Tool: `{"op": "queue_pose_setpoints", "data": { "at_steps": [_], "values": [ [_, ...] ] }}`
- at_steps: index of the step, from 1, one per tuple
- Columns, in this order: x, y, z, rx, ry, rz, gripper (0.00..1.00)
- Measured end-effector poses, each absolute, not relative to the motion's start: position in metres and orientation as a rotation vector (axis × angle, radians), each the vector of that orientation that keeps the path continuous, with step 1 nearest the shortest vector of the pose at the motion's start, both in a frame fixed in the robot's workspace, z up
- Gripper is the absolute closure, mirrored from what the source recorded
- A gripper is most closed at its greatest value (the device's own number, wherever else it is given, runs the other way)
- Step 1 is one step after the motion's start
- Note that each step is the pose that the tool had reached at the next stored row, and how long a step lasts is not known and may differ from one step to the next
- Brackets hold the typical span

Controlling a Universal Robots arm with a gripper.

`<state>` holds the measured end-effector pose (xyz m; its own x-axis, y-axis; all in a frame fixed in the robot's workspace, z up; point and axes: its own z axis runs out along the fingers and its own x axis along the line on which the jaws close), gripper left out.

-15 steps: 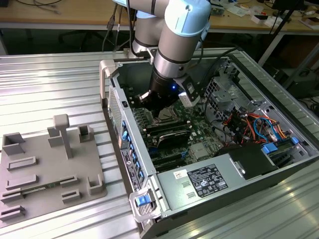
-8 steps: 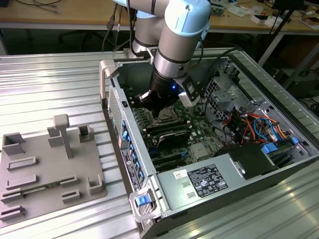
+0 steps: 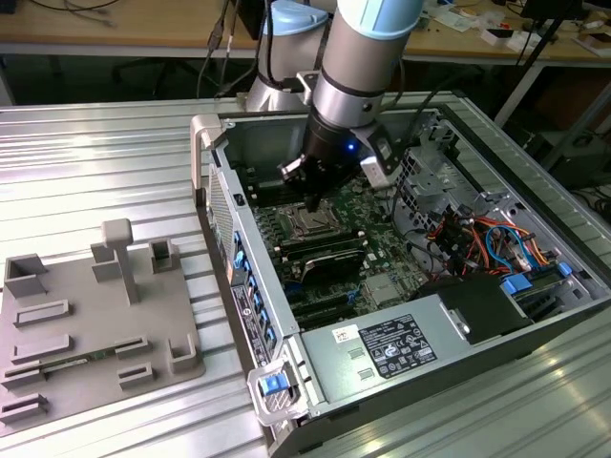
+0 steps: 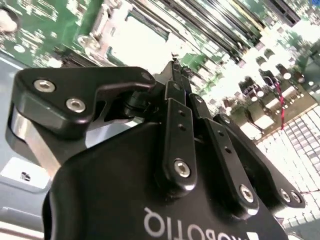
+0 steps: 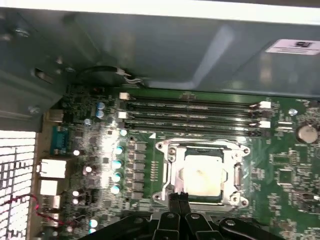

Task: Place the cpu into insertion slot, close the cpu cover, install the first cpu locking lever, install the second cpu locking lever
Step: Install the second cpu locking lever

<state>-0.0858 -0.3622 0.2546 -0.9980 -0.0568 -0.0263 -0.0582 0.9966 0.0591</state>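
in the exterior view the arm reaches down into the open computer case (image 3: pixel 535 315), which lies on its side on a ribbed metal table (image 3: pixel 95 162), and the gripper (image 3: pixel 313 202) hangs just above the insertion slot (image 3: pixel 311 225) on the green motherboard (image 3: pixel 382 277). in the first wrist view the cpu (image 5: pixel 202 176) lies flat in the insertion slot, its pale metal top showing through the window of the cpu cover (image 5: pixel 174 172), which lies down flat around it. the gripper's fingertips (image 5: pixel 178 199) sit at the slot's near edge, pressed together with no gap and holding nothing. the long black memory slots (image 5: pixel 192 114) run just beyond the socket, by the case wall. a grey fixture tray (image 3: pixel 91 324) sits on the table at the exterior view's left, well apart from the case.
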Motion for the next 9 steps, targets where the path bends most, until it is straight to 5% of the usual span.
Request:
{"op": "queue_pose_setpoints", "data": {
  "at_steps": [9],
  "values": [
    [-0.064,-0.379,0.249,-0.077,3.115,0.093,0.89]
  ]
}}
